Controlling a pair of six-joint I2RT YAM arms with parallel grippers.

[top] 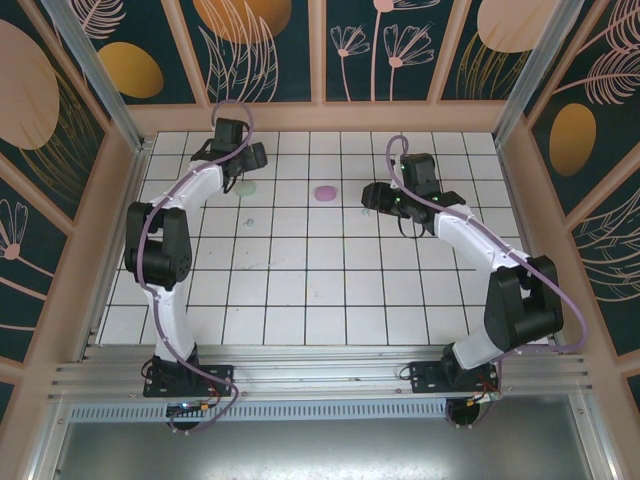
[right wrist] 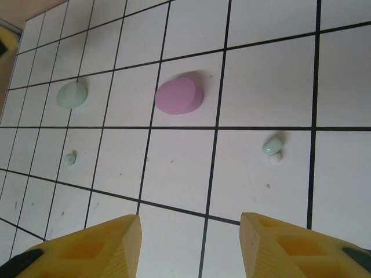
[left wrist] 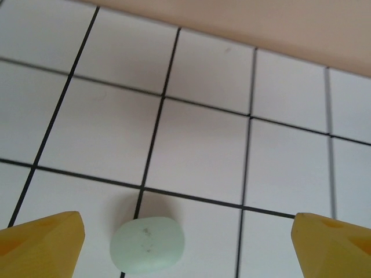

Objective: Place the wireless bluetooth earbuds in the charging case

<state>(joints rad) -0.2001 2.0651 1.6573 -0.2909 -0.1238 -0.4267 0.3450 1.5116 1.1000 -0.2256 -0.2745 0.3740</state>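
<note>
A pale mint green charging case (left wrist: 148,244), a closed rounded pebble, lies on the white tiles between the fingers of my left gripper (left wrist: 188,246). It sits nearer the left fingertip (left wrist: 43,243) and touches neither; that gripper is open. From above, the mint case (top: 246,187) is just in front of the left gripper (top: 248,162). A pink charging case (right wrist: 178,95) lies closed ahead of my right gripper (right wrist: 191,246), which is open and empty. One mint earbud (right wrist: 272,146) lies ahead and to the right of its fingers. Another mint earbud (right wrist: 70,158) rests far left, below the mint case (right wrist: 72,94).
The floor is a white tiled grid (top: 320,280) boxed in by wooden walls; the back wall (left wrist: 261,23) stands close behind the mint case. The pink case (top: 325,193) lies between the two grippers, left of the right gripper (top: 370,197).
</note>
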